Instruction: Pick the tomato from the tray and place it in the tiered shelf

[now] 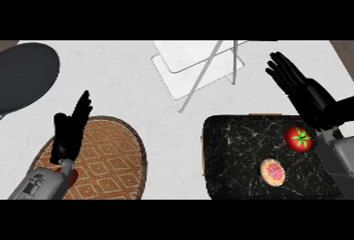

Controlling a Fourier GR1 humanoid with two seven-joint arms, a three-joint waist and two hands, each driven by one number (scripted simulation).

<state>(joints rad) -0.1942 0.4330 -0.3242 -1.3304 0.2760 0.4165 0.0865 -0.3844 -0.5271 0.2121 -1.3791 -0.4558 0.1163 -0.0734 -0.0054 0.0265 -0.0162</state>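
A red tomato with a green stem lies on the black marbled tray at the lower right, near the tray's right side. My right hand hovers above and beyond the tomato, fingers straight and open, pointing up-left; it holds nothing. The white tiered shelf stands at the top centre, left of that hand. At the left, my left hand is open with fingers up, over a woven mat.
A round pink-topped pastry lies on the tray below the tomato. An oval woven mat sits at the lower left. A dark round pan occupies the upper left corner. White counter spreads between them.
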